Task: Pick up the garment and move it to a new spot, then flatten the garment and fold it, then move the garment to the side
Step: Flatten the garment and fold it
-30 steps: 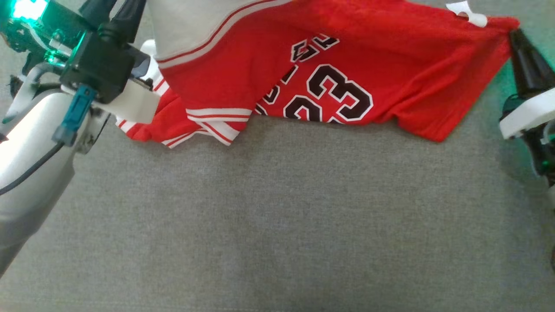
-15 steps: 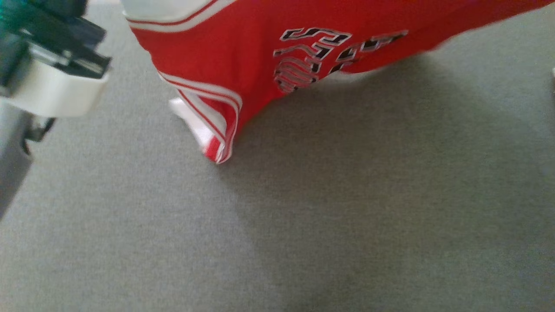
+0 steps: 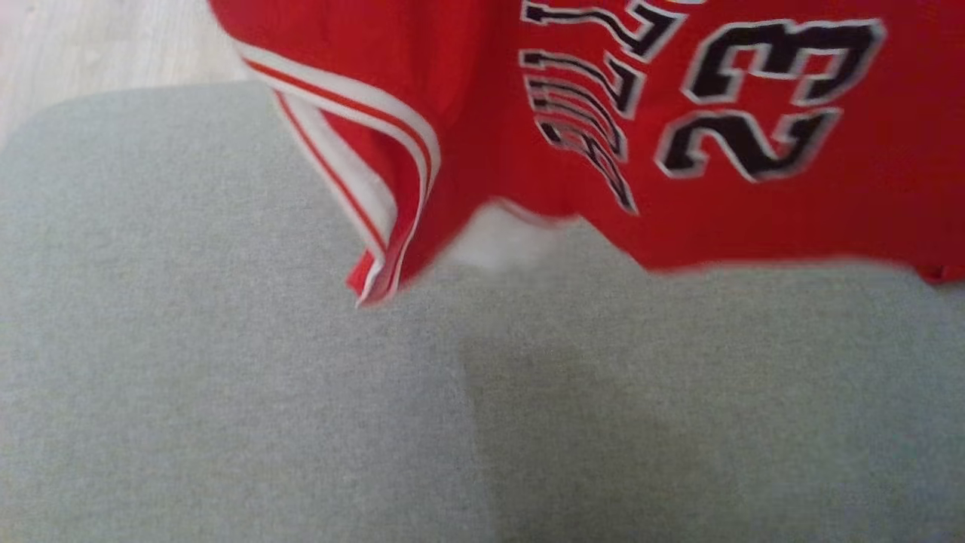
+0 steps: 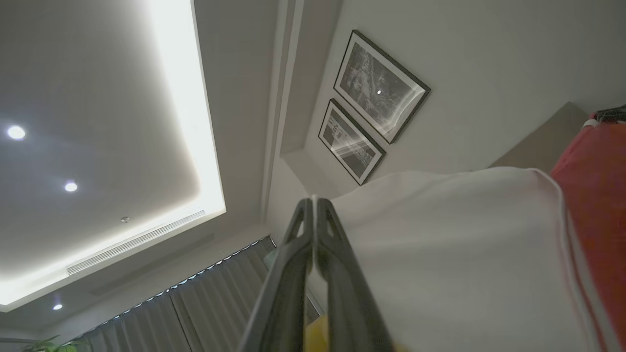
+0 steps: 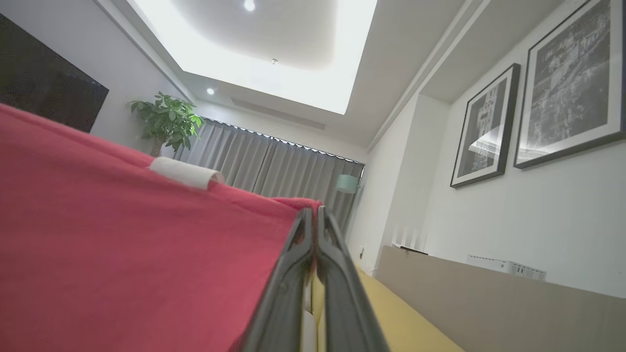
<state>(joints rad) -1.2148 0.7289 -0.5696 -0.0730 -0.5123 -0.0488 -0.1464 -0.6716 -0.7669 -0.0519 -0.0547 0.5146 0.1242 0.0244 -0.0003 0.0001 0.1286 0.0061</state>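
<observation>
Hanging across the far side of the grey fabric-covered table [image 3: 226, 422], the red sleeveless jersey with white-and-red striped trim [image 3: 482, 113] is raised and stretched between the two arms; its black, white-edged number 23 [image 3: 761, 98] shows sideways in the head view, toward the table's right edge; a striped trim fold [image 3: 377, 264] droops to a point not far from the table's rounded far-left corner, past which pale wooden floor [image 3: 90, 45] shows; the lower hem is blurred, so whether it touches the table I cannot tell; a soft shadow [image 3: 573, 430] lies on the middle of the table beneath the cloth. In the left wrist view the left gripper [image 4: 313, 200] has its jaws pressed together, pinching the jersey's white panel [image 4: 440, 254], which spreads away to one side with red cloth beyond it; two black-framed pictures [image 4: 379, 85] hang on the wall behind. In the right wrist view the right gripper [image 5: 315, 210] has its jaws closed on a bunched corner of the red cloth [image 5: 122, 234]; a small white curled label [image 5: 186, 172] sits on the jersey's upper edge.
</observation>
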